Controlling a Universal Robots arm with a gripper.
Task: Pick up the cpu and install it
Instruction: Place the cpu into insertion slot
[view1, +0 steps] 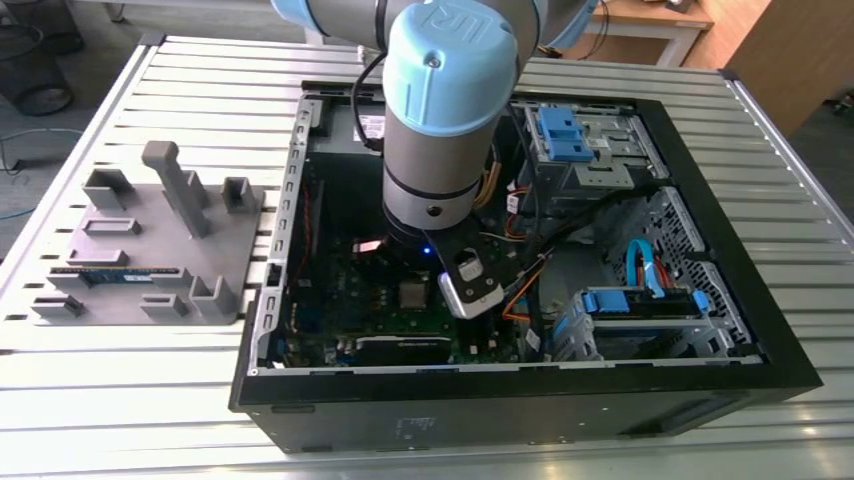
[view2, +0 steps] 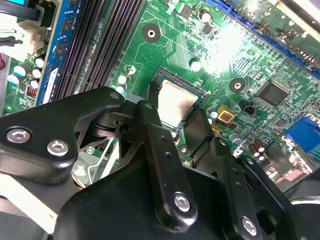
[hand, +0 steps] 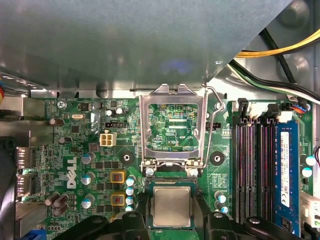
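Arm (view1: 434, 130) vertical, tool (view2: 175, 107) pointing down, fingers (view2: 150, 130) slightly parted.

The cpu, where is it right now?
In the first wrist view the cpu lies flat on the green motherboard, beside the hinge of the open silver socket frame, with the black memory slots to one side.

One small flat square silver-grey cpu (hand: 172, 206). One hinged silver metal socket frame (hand: 172, 127). Two small yellow square components (hand: 118, 176). One white square connector (hand: 107, 139). One open black computer case (view1: 534, 405). One grey moulded tray (view1: 147, 250) on the slatted metal counter (view1: 107, 400).
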